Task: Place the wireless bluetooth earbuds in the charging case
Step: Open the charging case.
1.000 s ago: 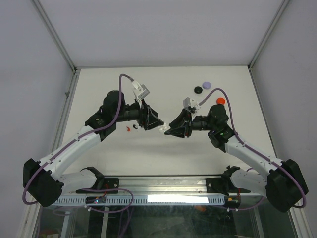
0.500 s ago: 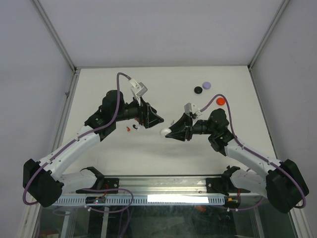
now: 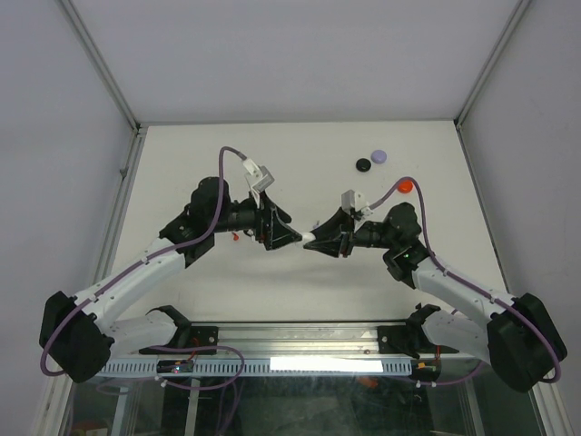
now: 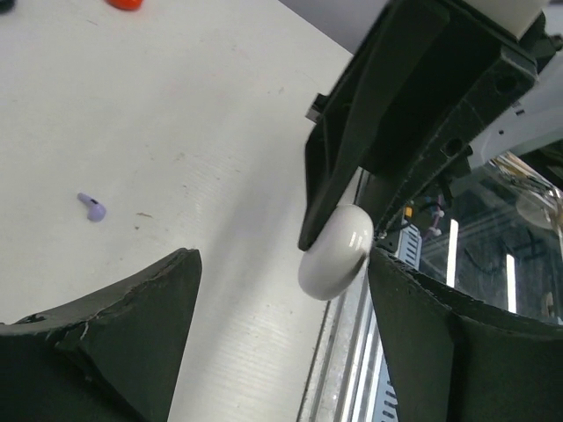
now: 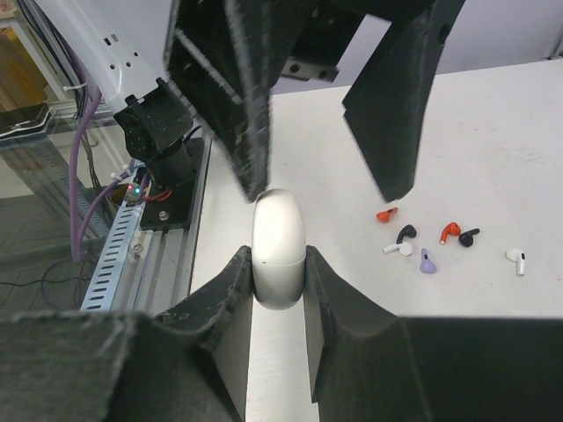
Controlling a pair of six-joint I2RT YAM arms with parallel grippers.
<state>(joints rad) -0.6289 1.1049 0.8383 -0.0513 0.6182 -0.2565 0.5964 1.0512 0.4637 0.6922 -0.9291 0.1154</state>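
Observation:
My right gripper is shut on a white, closed charging case and holds it above the table; it shows in the top view too. My left gripper is open, and its fingertips flank the case's free end without touching. Several earbuds lie on the table: red, black, white, purple, another red, another black and another white. In the top view they lie behind the left gripper.
Three round discs lie at the far right of the table: black, pale purple and red. The metal rail with the arm bases runs along the near edge.
My left gripper has moved right and nearer, closing in on the case until its open fingers stand around it. My right gripper has kept hold of the case almost in place.

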